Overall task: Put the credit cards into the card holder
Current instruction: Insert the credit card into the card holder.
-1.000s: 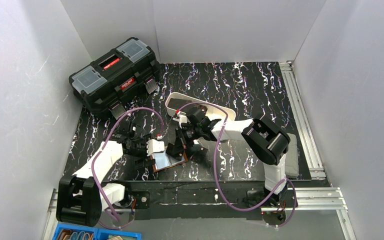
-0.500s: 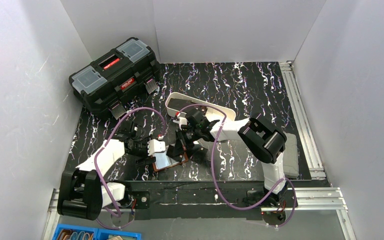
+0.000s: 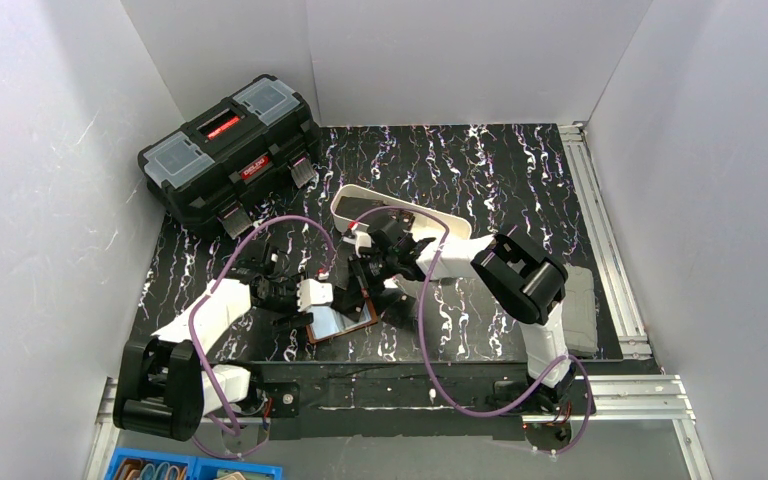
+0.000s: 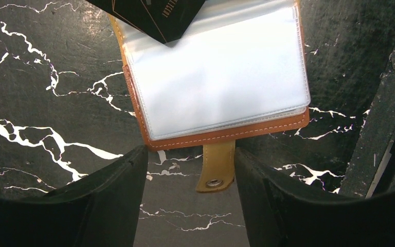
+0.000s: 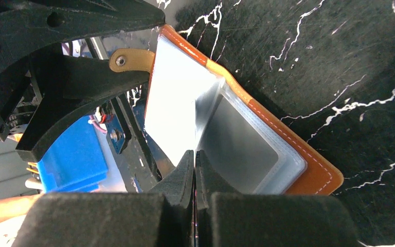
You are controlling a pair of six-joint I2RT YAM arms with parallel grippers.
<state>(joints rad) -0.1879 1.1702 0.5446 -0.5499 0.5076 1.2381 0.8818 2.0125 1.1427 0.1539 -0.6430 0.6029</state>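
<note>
At the near edge, below the arm bases, a blue bin (image 3: 250, 467) poked into the top view. Farther in, on the black, white-veined bench (image 3: 480, 170), the card holder (image 3: 340, 322) lay open close to the front edge, between the two arms. Its clear sleeves faced up inside a brown leather rim.

The left fingers (image 4: 108, 195) stood apart, one on each side of the holder's snap strap (image 4: 217, 165). The strap stuck out toward the left wrist camera and lay flat on the bench, and neither finger visibly touched it.

From the opposite side the right fingers (image 5: 177, 180) were pressed tight together, tips down at the sleeves, clamped on a credit card (image 4: 154, 15). In the left wrist view the card hung as a dark, tilted corner over the holder's far-left part. In the right wrist view it ran out from the tips nearly edge-on, beside a sleeve page lifted off the rest. Whether its corner was inside a sleeve could not be told.

Beyond the right wrist sat a long white tray (image 3: 345, 205), partly hidden by that arm. Farthest back, toward the left wall, rested a black toolbox (image 3: 230, 150) with a red label and grey lid compartments.
</note>
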